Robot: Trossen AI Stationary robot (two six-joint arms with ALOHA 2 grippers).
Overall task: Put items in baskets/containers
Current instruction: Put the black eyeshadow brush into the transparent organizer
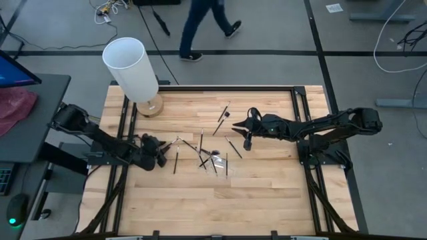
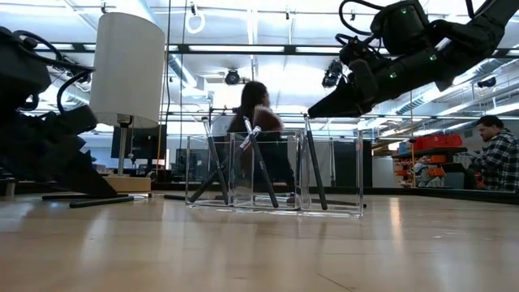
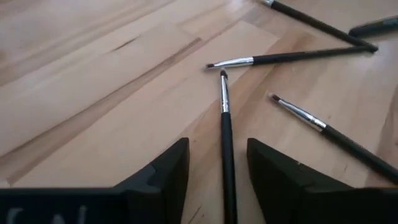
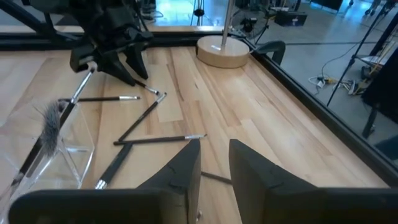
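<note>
The left gripper (image 1: 162, 155) sits low on the wooden bench (image 1: 267, 200), on its left side, with its fingers (image 3: 163, 177) spread apart and a thin black brush (image 3: 227, 155) lying flat on the wood in the gap between them; the fingers do not clasp it, so they stand released. Just beyond that brush's tip, two more brushes (image 3: 283, 58) lie loose on the bench, one crosswise, one at a slant (image 3: 329, 130). Near the middle of the bench stands the clear holder (image 2: 276, 174), upright, with several brushes (image 2: 259, 166) leaning inside its compartments, one of them with a fluffy grey head (image 4: 51, 121). Other brushes (image 1: 223, 112) lie scattered on the wood around and behind it. The right gripper (image 1: 247, 141) hangs above the bench, to the right of the holder and clear of the surface; its fingers (image 4: 180, 171) stand a little apart with nothing between them. A tall white cylinder (image 1: 131, 67) on a round wooden base stands at the bench's far left corner. A person (image 1: 203, 27) walks on the floor beyond the bench.
</note>
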